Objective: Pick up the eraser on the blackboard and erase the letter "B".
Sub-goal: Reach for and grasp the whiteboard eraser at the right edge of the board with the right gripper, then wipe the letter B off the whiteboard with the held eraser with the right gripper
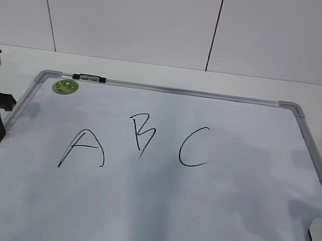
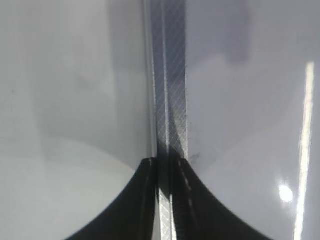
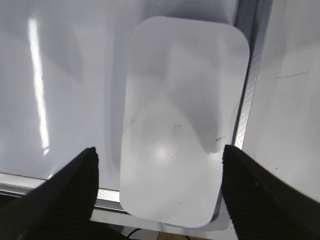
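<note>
Eraser (image 3: 182, 120) fills the right wrist view between wide-open, empty jaws; exterior view shows only its edge.

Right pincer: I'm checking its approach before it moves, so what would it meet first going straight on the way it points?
The right pincer, fingers spread wide, points at the eraser, lying on the blackboard by its frame. It would probably meet the eraser's white top first; depth is unclear.
</note>
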